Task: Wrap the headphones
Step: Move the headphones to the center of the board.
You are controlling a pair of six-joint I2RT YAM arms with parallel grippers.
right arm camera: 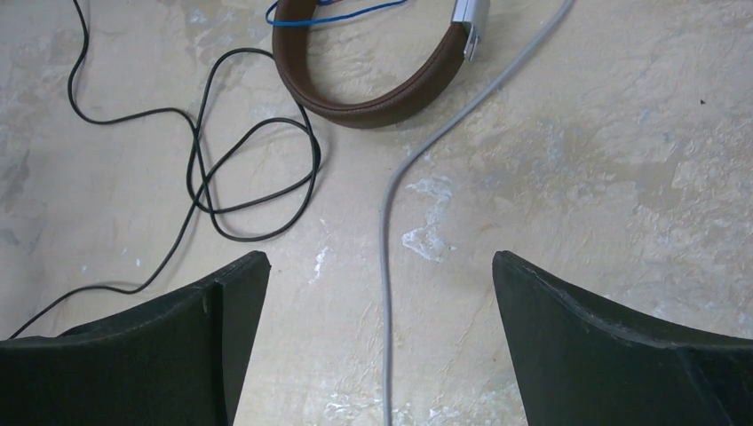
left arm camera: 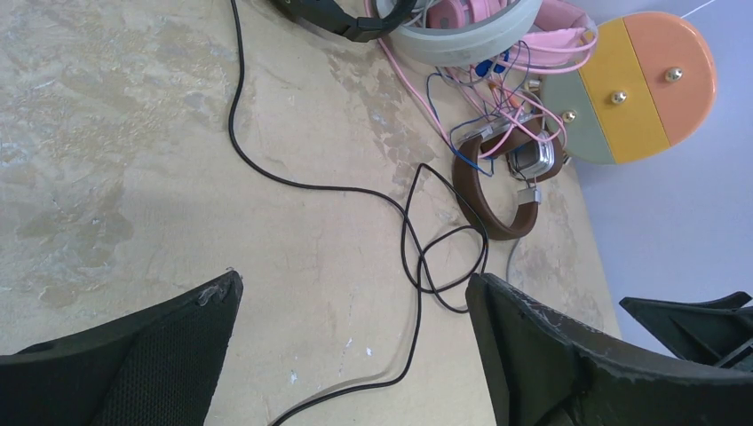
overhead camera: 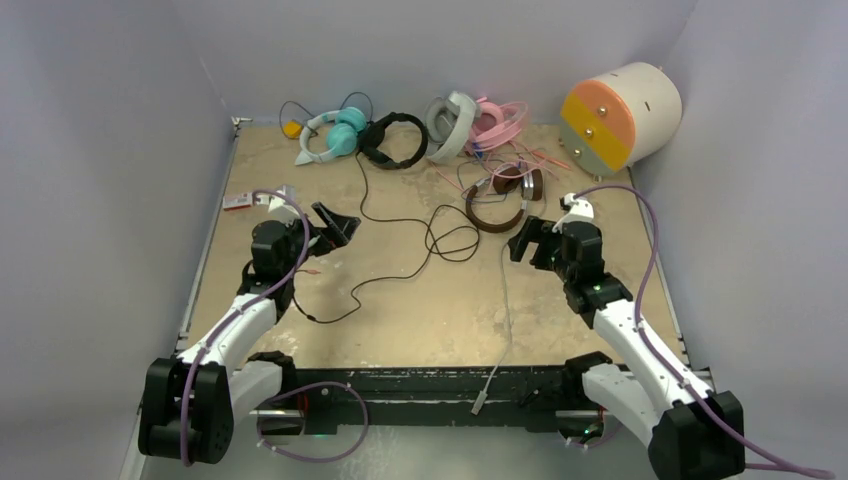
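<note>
L fingers [overhead camera: 338,224] stand wide w/ nothing between them, black cable [left arm camera: 417,257] looping on the table [overhead camera: 420,320] just ahead. R fingers [overhead camera: 522,242] are also wide and hold nothing, w/ a grey cable [right arm camera: 386,266] passing under their gap and the brown-and-silver headphones [right arm camera: 355,98] just beyond the tips. The other headphones [overhead camera: 392,138] lie well beyond both, and the cream cylinder [overhead camera: 622,115] lies beyond and a little right of R fingers, face closed, contents not visible.

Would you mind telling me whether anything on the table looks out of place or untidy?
Yes: the black cable sprawls in loose loops across the table, the grey cable trails over the near edge, and pink and blue wires are tangled over the brown headphones.
</note>
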